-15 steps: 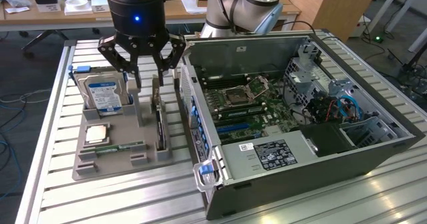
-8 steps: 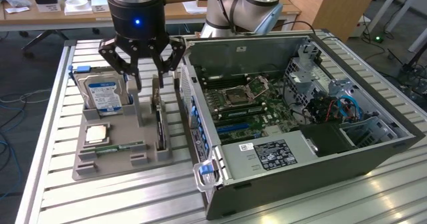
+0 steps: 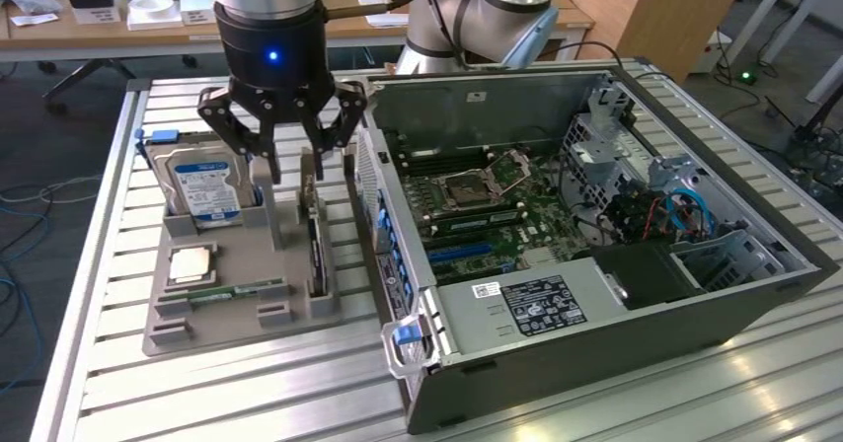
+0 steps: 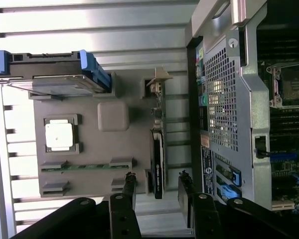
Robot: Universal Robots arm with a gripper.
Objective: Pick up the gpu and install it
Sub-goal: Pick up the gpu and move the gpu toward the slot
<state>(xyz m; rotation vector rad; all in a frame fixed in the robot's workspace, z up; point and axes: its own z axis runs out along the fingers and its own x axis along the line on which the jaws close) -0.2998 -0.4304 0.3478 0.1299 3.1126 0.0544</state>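
The gpu (image 3: 315,245) stands on edge in a slot of the grey holder tray (image 3: 224,335), a thin dark card with a silver bracket at its far end. In the wrist view the gpu (image 4: 158,154) shows edge-on as a narrow dark strip. My gripper (image 3: 286,166) hangs open above the card's nearer half. In the wrist view my gripper (image 4: 157,186) has one black finger on each side of the card's near end, with a gap on both sides. Nothing is held.
The tray also holds a silver hard drive (image 3: 204,190) with a blue-white label, a square processor (image 3: 191,262) and a green memory stick (image 3: 237,292). The open computer case (image 3: 658,294) lies at the exterior view's right, its motherboard (image 3: 488,205) exposed, close beside the tray.
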